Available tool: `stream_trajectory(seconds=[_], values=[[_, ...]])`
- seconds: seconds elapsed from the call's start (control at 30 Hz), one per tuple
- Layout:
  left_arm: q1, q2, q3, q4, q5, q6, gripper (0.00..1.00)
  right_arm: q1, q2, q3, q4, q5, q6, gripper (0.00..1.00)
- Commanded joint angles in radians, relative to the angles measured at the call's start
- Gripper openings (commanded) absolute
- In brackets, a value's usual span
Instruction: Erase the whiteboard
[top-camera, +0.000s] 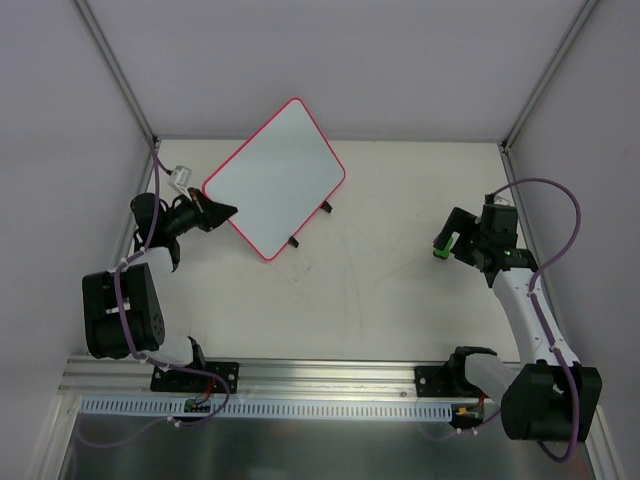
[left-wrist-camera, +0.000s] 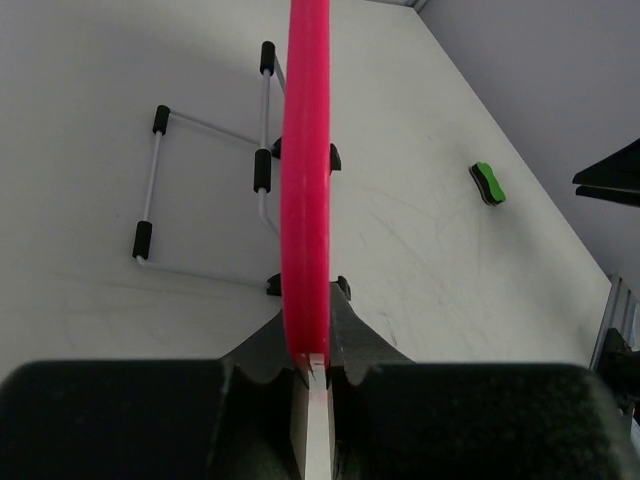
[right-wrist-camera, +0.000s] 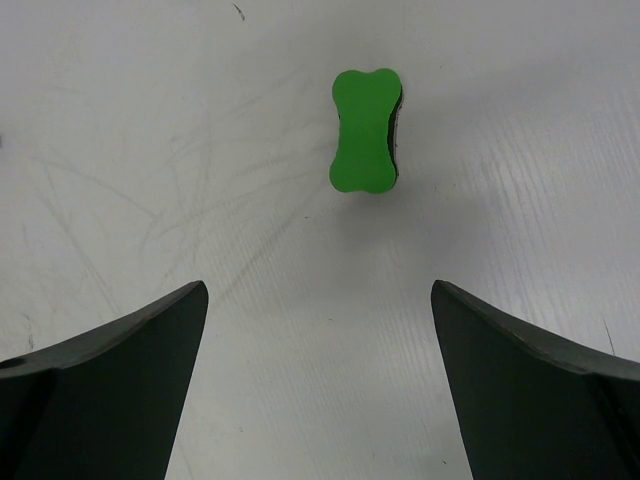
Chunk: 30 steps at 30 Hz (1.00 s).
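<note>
The whiteboard (top-camera: 275, 178) is a glossy white board with a pink-red rim, and its face shows no writing in the top view. My left gripper (top-camera: 215, 212) is shut on its left corner. In the left wrist view the board's rim (left-wrist-camera: 305, 200) runs edge-on straight up from between my left gripper's (left-wrist-camera: 318, 365) pinched fingers. A small green eraser block (right-wrist-camera: 365, 130) lies on the table just ahead of my right gripper (right-wrist-camera: 318, 288), which hangs wide open over bare table. The eraser (top-camera: 438, 251) shows as a green spot by the right gripper (top-camera: 447, 243).
A thin wire stand (left-wrist-camera: 205, 190) with black foam sleeves lies on the table behind the board, and two black feet (top-camera: 292, 242) poke out under the board's lower edge. The eraser (left-wrist-camera: 487, 183) lies far to the right of the board. Grey walls enclose the white table (top-camera: 380, 290).
</note>
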<state>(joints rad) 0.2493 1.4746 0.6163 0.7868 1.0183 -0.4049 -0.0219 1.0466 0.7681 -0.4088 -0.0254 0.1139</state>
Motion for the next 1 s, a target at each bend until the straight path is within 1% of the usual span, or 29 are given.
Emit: stream_trajectory(seconds=[0.0,0.13,0.3,0.43,0.6,0.67,0.73,0.77,0.87,0.97], values=[[0.005,-0.048,0.003,-0.012,-0.007,0.133,0.00,0.002,0.003,-0.007,0.013,0.013,-0.011,0.99],[0.007,-0.062,0.017,-0.079,0.014,0.167,0.00,0.004,0.006,-0.010,0.013,0.009,-0.013,0.99],[0.007,-0.068,0.045,-0.147,0.023,0.166,0.00,0.002,0.001,-0.016,0.013,0.004,-0.010,0.99],[0.016,-0.057,0.105,-0.253,0.055,0.161,0.00,0.002,-0.008,-0.026,0.013,-0.001,-0.008,0.99],[0.016,-0.059,0.168,-0.371,0.051,0.175,0.00,0.002,-0.020,-0.036,0.011,-0.001,-0.008,0.99],[0.016,-0.056,0.168,-0.386,0.052,0.184,0.07,0.002,-0.022,-0.039,0.011,-0.002,-0.006,0.99],[0.016,-0.050,0.163,-0.391,0.055,0.187,0.10,0.002,-0.023,-0.043,0.011,-0.001,-0.006,0.99],[0.015,-0.046,0.157,-0.393,0.055,0.189,0.16,0.002,-0.025,-0.043,0.013,-0.001,-0.006,0.99],[0.016,-0.039,0.151,-0.393,0.051,0.192,0.26,0.002,-0.028,-0.049,0.013,-0.001,-0.005,0.99],[0.016,-0.030,0.154,-0.393,0.048,0.195,0.29,0.002,-0.031,-0.053,0.013,0.002,-0.005,0.99]])
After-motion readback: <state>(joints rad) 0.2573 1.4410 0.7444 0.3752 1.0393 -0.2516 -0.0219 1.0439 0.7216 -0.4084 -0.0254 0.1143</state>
